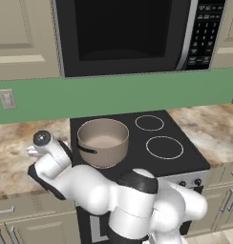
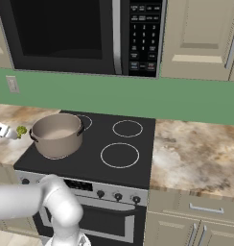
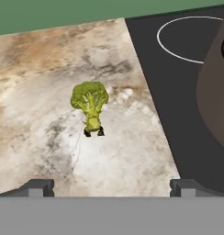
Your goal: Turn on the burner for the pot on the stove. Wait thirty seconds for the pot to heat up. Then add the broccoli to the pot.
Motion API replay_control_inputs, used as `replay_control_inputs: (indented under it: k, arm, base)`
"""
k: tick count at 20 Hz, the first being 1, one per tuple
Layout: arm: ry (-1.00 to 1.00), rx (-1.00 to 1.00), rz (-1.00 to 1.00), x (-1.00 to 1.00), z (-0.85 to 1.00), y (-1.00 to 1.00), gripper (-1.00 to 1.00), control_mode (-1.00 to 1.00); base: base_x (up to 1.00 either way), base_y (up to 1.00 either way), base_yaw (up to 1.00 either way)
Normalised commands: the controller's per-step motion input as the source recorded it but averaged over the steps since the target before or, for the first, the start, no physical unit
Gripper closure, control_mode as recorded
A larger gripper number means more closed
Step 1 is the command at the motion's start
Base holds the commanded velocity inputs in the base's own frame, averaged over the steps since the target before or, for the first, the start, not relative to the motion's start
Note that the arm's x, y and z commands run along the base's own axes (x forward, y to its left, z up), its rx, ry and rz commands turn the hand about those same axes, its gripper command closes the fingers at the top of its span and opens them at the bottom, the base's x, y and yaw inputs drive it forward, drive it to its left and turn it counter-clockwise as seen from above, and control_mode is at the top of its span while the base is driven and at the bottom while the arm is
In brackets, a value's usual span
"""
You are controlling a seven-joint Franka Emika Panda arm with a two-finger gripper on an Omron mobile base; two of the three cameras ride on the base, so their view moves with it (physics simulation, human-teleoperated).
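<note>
The broccoli (image 3: 89,103), a small green floret with a pale stem, lies on the marbled counter (image 3: 49,151) just left of the stove (image 3: 173,96). My gripper (image 3: 112,188) hangs open above it, with the floret between and ahead of the two fingertips (image 3: 40,187) and nothing held. From the right base view the broccoli (image 2: 21,129) sits beside the pot (image 2: 56,134). The beige pot (image 1: 103,140) stands on the front left burner of the black glass stove (image 1: 142,143). Small black knobs (image 2: 118,196) line the silver front panel.
A black microwave (image 1: 123,33) hangs over the stove. The pot's wall (image 3: 215,105) rises close on the right of the hand view. More counter (image 2: 195,149) runs right of the stove. An outlet (image 1: 7,99) sits on the green wall.
</note>
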Motion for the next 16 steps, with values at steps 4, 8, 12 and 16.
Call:
replay_control_inputs:
  k: [4, 8, 12, 16]
  arm:
    - [0.0, 0.0, 0.0, 0.44, -0.03, 0.01, -1.0, -1.0]
    - [0.04, 0.03, 0.0, 0.42, -0.22, 0.01, -1.0, -1.0]
    - [0.05, 0.01, 0.0, 0.32, -0.34, 0.15, -1.0, -1.0]
    - [0.01, 0.0, 0.0, 0.34, -0.2, 0.22, -1.0, -1.0]
  base:
    - [0.0, 0.0, 0.0]
    - [0.0, 0.0, 0.0]
    - [0.0, 0.0, 0.0]
    - [0.0, 0.0, 0.0]
